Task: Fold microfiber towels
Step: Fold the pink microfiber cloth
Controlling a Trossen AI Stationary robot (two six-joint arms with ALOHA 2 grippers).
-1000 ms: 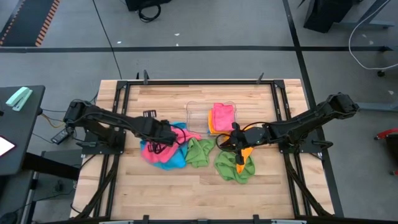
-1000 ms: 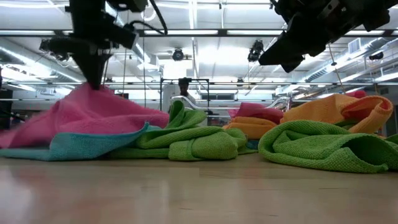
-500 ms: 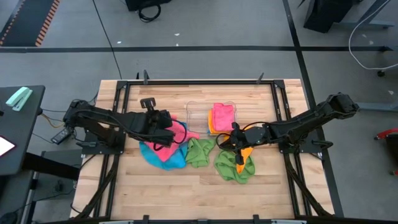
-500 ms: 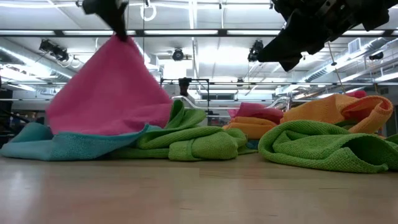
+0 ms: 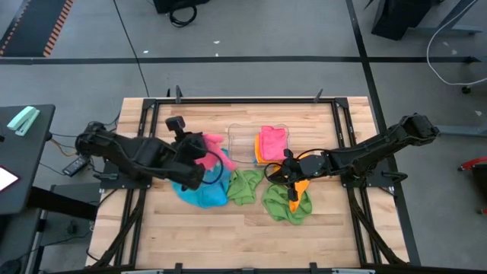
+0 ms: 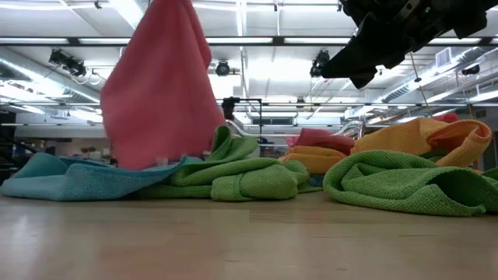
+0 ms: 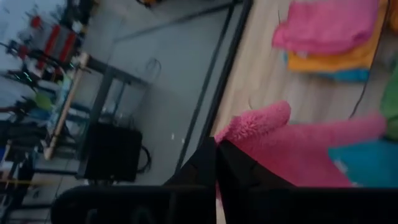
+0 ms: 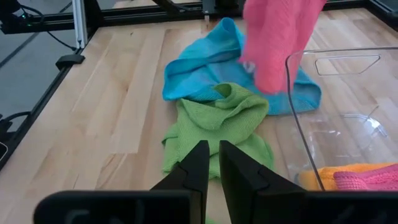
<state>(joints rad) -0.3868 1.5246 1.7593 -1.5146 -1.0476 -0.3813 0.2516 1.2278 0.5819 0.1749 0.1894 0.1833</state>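
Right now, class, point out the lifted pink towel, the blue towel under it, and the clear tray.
pink towel (image 6: pixel 156 85), low view, middle of the hanging cloth.
blue towel (image 5: pixel 202 192), high view, its exposed centre.
clear tray (image 8: pixel 292 93), right wrist view, its near wall edge.

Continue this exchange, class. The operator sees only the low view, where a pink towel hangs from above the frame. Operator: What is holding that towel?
Observer: The left hand, shut on one corner of the pink towel.
Operator: Where is the finished pile?
Observer: In a clear tray: a folded pink towel on a folded orange one.
Operator: Whose arm is at my top right?
Observer: The right arm's; the right hand is above a loose orange towel lying on a green towel.
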